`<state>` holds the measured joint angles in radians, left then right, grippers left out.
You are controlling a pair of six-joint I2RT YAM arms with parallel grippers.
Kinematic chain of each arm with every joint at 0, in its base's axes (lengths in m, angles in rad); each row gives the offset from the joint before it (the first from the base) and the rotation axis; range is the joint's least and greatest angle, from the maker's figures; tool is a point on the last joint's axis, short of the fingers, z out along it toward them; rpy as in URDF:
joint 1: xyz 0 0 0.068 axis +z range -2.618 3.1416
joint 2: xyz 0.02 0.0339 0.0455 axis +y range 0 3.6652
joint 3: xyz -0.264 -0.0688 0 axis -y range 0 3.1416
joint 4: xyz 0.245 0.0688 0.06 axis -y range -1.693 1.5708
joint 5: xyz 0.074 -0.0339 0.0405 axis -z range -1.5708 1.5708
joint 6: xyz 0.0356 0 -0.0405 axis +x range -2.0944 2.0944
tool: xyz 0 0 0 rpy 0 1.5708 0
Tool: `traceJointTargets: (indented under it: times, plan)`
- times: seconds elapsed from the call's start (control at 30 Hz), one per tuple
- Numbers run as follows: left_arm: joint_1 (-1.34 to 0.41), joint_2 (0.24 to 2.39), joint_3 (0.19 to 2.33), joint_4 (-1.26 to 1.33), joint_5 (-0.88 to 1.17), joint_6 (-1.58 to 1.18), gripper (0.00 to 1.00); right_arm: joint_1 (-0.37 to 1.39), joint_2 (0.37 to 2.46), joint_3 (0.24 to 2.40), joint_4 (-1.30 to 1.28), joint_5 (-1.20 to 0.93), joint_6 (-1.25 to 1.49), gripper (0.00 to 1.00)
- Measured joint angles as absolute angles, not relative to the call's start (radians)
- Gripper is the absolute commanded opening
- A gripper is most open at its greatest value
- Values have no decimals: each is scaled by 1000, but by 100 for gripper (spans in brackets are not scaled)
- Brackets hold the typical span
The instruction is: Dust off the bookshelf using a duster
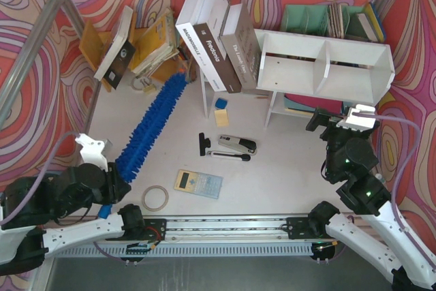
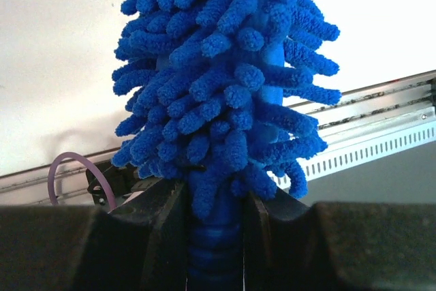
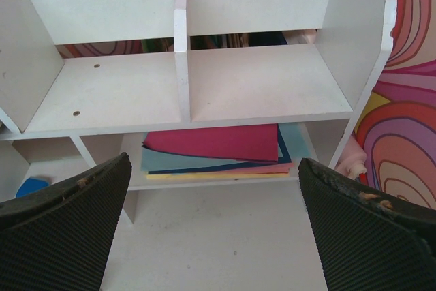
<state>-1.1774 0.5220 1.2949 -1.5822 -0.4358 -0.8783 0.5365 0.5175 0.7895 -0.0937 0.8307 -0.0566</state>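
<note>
The left arm's fingers are clamped on the ribbed blue plastic handle of the long, fluffy royal-blue microfibre duster. Its head runs from about 7 o'clock on the white counter up toward 1 o'clock, with the tip near the row of leaning books. The right arm's fingers stand wide apart, holding nothing. They face the wide white board bookshelf at 2 o'clock, which has two bare upper compartments and coloured paper sheets on the lower level.

The step in hand looks like carrying the duster across to that bookshelf. To do it well, the head should rise before swinging toward 3 o'clock. That way it passes over the black-and-silver stapler and misses the leaning books. Then the fluffy side should lie flat along a board and sweep outward from the divider, with a firm grip against twisting.

The book spines are small in the top view, but two seem to read "BASKERVILLES" and "Prejudice".
</note>
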Motion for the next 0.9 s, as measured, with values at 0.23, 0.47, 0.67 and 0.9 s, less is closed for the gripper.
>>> traceJointTargets:
  times: [0.23, 0.47, 0.67, 0.9]
  plan:
    - [-1178, 535, 1354, -1548, -456, -825, 0, 537, 510, 789, -94, 833, -56, 99]
    - [-1178, 576, 1312, -1362, -435, -728, 0, 537, 510, 789, -94, 833, -56, 99]
    - [-1177, 614, 1264, -1191, -452, -680, 0, 537, 509, 789, -94, 833, -56, 99]
    - [-1176, 630, 1143, -1037, -505, -682, 0, 537, 490, 789, -94, 834, -56, 99]
